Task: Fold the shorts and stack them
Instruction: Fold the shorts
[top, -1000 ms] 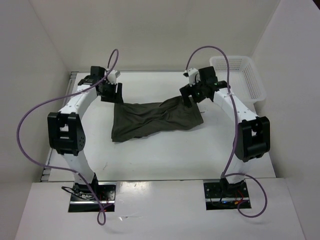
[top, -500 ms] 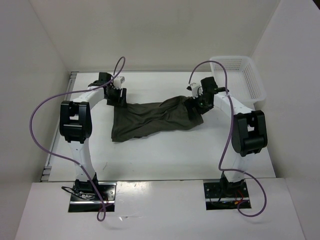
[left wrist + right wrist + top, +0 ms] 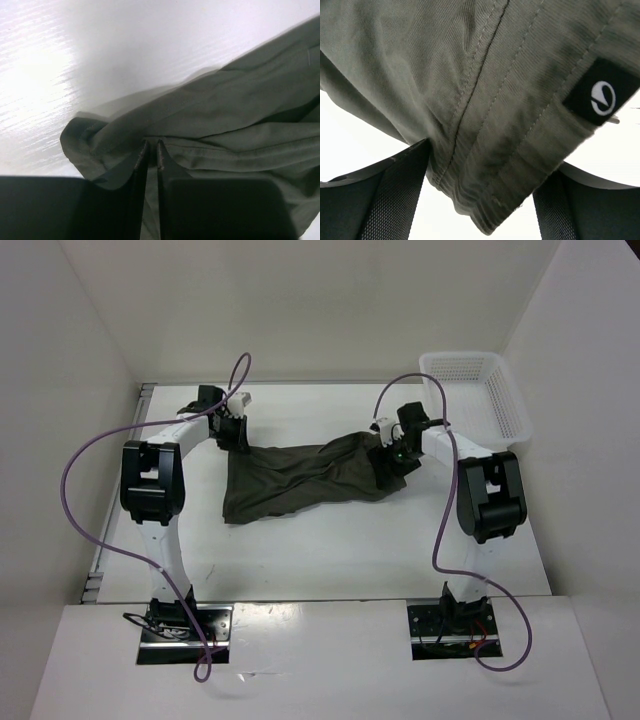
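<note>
Lying wrinkled on the desk (image 3: 330,560), in the middle of its far half: the shorts (image 3: 300,482), dark olive, stretched left to right. Wider at the left end, which reaches closer to the near edge. Narrower at the right end, which points toward the far right corner.

At the far left corner of the cloth: the left jaws, reached in over the desk from the left arm (image 3: 150,480). From the left wrist view, pressed together to a thin slit, fingertips (image 3: 139,165) pinching a bunched fold of the shorts (image 3: 240,115) right at the cloth's edge. Bare white desk beyond the fold.

At the right end of the cloth: the right jaws, hanging from the right arm (image 3: 487,495). From the right wrist view, spread wide, one finger (image 3: 395,200) on each side of a stitched hem of the shorts (image 3: 485,100) that sits between them. Not closed on the cloth. Sewn near that hem: a small black label (image 3: 601,97) with a round white mark.

In the far right corner of the desk, apart from the shorts: a white mesh basket (image 3: 512,405).
</note>
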Robot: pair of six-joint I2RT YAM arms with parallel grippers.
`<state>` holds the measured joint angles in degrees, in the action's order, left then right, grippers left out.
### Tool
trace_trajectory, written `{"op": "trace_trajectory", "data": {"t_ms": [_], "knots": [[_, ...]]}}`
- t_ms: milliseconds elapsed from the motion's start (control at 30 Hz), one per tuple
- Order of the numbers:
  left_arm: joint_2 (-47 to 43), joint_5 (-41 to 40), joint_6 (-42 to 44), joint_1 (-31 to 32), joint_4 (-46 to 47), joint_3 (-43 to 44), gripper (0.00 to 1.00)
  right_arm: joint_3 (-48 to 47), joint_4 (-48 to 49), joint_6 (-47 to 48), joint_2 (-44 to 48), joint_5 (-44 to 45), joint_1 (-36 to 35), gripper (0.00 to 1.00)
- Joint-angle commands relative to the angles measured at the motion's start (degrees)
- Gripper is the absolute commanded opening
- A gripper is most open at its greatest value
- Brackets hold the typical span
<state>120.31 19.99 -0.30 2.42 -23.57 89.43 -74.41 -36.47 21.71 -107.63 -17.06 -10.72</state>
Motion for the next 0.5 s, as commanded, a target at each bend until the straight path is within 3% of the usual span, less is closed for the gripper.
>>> {"op": "trace_trajectory", "data": {"t_ms": [0,133,167,467], "knots": [[0.71,2.78,0.3,0.22,-1.12,0.84,0.17,-0.47,0.43,-0.53,-1.52,-1.4,0.17,0.81],[0.1,3.3,0.3,-0.39,-1.12,0.31,0.01,-1.52,0.96,-1.06,-2.05,-1.4,0.17,0.7],[-0.42,3.3,0.3,-0.39,-1.12,0.31,0.0,-1.53,0.96,-1.06,-2.05,-1.4,0.17,0.63],[-3.58,1.63,0.3,-2.67,0.45,2.15,0.0,-1.53,1.49,-1.06,-2.05,0.18,0.17,0.28]]}}
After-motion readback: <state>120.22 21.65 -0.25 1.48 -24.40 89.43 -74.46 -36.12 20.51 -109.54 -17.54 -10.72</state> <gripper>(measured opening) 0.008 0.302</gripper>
